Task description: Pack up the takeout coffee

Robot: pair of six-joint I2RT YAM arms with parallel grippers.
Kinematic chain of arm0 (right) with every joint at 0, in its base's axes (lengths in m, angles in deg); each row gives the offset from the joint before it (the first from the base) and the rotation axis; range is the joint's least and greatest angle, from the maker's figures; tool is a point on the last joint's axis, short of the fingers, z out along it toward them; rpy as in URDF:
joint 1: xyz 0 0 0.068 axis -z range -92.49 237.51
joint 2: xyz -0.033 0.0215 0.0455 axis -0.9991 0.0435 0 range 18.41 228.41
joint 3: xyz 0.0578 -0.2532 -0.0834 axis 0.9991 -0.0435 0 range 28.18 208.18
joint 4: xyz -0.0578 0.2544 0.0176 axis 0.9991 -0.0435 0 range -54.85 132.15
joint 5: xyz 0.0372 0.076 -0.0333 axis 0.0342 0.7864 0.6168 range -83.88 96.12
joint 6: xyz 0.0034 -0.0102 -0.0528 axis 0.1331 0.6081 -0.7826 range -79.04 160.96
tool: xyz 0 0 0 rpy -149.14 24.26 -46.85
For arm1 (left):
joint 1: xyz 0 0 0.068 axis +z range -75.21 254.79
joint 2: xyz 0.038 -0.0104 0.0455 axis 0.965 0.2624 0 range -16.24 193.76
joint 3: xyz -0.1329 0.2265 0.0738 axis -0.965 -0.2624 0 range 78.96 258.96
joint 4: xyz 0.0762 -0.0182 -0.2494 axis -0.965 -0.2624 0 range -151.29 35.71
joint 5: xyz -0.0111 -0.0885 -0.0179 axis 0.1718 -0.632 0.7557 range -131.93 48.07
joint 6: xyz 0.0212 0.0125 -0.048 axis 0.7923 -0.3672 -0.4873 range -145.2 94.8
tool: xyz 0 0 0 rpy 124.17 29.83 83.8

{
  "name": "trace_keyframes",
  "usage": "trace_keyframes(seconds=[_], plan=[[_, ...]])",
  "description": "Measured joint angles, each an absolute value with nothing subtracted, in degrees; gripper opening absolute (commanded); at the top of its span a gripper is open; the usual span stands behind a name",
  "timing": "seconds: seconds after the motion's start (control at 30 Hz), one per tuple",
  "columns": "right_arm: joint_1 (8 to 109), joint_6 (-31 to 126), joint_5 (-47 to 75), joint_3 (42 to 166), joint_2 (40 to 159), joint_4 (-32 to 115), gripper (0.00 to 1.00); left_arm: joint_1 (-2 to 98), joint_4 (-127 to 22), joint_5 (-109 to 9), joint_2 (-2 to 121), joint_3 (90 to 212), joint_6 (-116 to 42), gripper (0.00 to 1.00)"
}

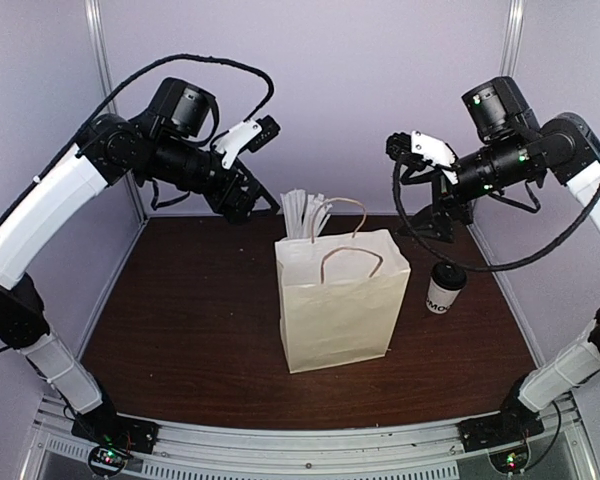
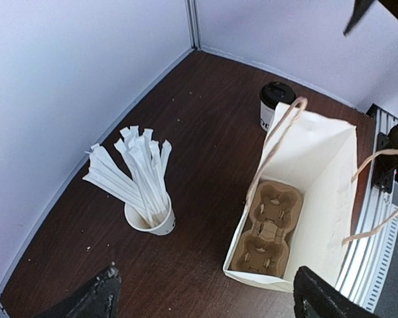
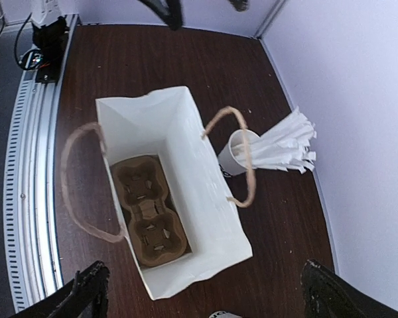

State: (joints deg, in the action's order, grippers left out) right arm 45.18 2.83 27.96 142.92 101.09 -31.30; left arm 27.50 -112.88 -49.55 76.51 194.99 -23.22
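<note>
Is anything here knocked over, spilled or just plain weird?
Nothing stands out. The paper bag stands upright and open with the pulp tray flat inside; the lidded coffee cup and the cup of wrapped sticks both stand upright on the table, nothing spilled.

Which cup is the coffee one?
Find the tall white paper bag in the middle of the brown table. The coffee cup stands alone on its right. It has a black lid; the other white cup is open and full of white sticks.
</note>
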Motion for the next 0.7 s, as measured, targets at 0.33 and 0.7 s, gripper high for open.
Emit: trace_keyframes(seconds=[0.33,0.7], plan=[[68.1,7.6,24.3,123.4,97.9,-24.1,0.97,27.5,-101.9,-48.7,61.1,166.3,-23.8,0.93],[73.2,16.2,12.1,118.4,110.7,-23.6,0.97,27.5,-92.7,-42.9,52.2,149.8,-31.5,0.94]])
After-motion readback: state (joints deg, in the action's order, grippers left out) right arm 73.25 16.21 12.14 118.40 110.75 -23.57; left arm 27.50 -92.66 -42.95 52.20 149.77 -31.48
